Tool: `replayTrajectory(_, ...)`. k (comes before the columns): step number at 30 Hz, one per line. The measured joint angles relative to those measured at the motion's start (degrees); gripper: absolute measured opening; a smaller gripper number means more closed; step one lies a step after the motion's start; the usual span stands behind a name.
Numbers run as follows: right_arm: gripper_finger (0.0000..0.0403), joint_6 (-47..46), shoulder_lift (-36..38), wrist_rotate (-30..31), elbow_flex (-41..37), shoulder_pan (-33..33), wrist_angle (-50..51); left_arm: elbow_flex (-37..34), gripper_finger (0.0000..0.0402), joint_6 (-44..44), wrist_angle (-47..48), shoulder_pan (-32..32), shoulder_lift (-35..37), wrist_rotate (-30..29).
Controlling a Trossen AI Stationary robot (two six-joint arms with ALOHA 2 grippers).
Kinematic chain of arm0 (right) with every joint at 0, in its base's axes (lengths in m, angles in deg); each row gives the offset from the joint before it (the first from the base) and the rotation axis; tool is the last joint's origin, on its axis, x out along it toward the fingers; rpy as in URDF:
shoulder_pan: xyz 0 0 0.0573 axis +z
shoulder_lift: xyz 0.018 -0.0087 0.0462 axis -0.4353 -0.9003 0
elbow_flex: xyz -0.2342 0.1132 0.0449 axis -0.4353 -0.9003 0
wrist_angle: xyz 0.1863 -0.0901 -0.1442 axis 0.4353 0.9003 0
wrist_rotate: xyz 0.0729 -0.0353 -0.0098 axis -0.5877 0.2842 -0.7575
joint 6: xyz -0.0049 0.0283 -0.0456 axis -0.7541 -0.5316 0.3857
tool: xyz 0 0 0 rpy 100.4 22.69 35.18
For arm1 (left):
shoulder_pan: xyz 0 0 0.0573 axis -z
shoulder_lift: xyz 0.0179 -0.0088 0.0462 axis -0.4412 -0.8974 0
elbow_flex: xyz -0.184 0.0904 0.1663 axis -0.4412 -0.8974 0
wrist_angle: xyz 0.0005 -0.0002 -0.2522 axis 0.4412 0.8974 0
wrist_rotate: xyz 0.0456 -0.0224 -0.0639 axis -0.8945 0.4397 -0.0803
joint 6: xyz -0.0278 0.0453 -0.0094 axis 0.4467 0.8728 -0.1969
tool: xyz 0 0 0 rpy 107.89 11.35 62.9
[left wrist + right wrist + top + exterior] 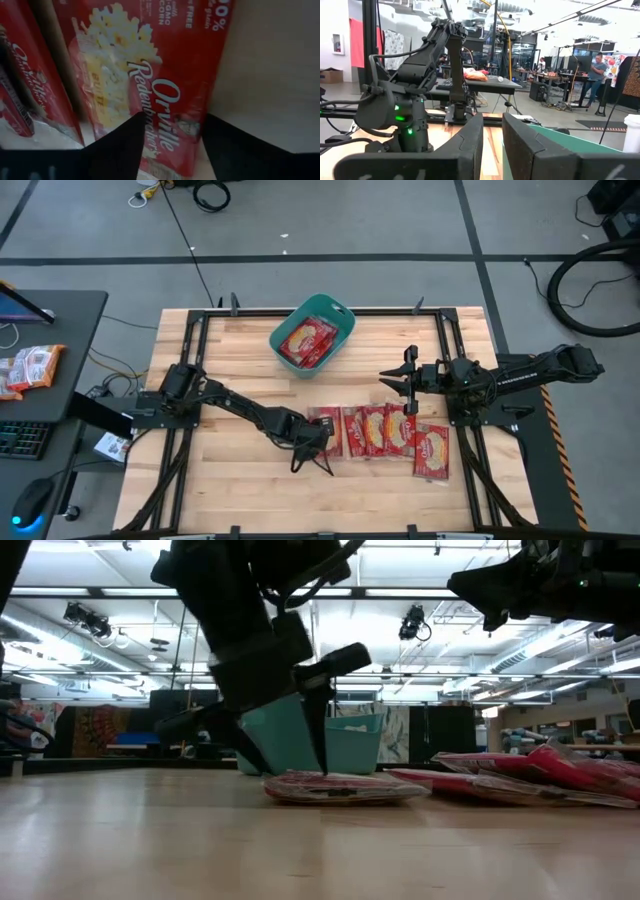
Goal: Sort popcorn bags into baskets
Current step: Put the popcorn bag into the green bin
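Several red popcorn bags lie flat in a row on the wooden table; the leftmost bag (326,420) also shows in the low view (345,787) and the left wrist view (150,65). My left gripper (312,460) is open and points down at this bag's left edge, one finger over the bag and one over bare wood. The teal basket (340,315) stands at the far middle with red bags inside. My right gripper (388,383) hangs open and empty above the table, right of the basket. My left gripper comes from above, with its fingers spread across the leftmost bag's left edge (200,115). One fingertip (322,765) is down on the bag's top face. The other finger (240,150) is beside the bag over the table. The bag lies flat on the table.
The other bags (385,430) lie side by side right of the leftmost one, with one more (432,452) nearer the right edge. An orange-and-white packet (30,366) lies on the side desk at the left. Bare wood (230,470) spreads left of the row.
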Motion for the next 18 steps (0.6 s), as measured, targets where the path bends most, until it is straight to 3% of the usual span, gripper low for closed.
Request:
replayTrajectory(4, 0.0078, 0.0, 0.0, 0.0, 0.0, 0.0, 0.0, -0.8, 0.0141, 0.0, -0.8, -0.1, -0.2, 0.2)
replayTrajectory(10, 0.0078, 0.0, 0.0, 0.0, 0.0, 0.0, 0.1, -0.9, 0.0021, -2.2, -1.6, 0.4, -0.3, -0.2)
replayTrajectory(18, 0.0078, 0.0, 0.0, 0.0, 0.0, 0.0, 0.1, 3.3, 0.0016, -9.2, -0.5, 0.6, 0.8, 0.6)
